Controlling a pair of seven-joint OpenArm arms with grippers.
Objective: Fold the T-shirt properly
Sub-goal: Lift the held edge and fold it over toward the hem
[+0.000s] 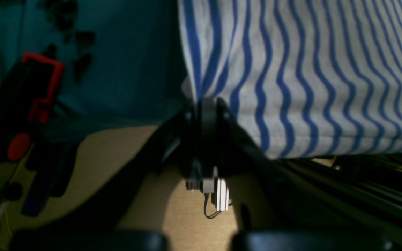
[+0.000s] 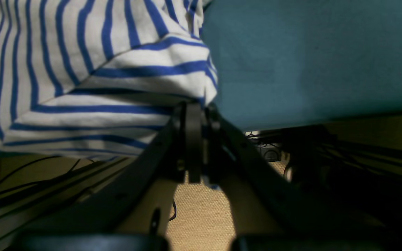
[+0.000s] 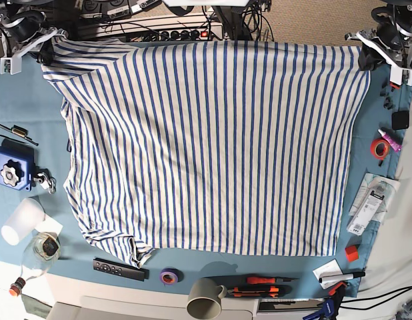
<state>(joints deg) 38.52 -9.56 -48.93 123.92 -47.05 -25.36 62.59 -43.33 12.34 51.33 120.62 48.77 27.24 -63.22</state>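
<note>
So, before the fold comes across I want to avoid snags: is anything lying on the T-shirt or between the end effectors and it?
Nothing visible. The left end effector and right end effector are each shut on a far corner of the T-shirt. Its striped top is bare; the remote, tape roll and mug lie off its near edge.

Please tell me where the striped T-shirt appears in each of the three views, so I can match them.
Left wrist: T-shirt fills the upper right.
Right wrist: T-shirt fills the upper left.
Base: T-shirt lies spread across the centre.
Shared landmark: the teal cloth beside it.
</note>
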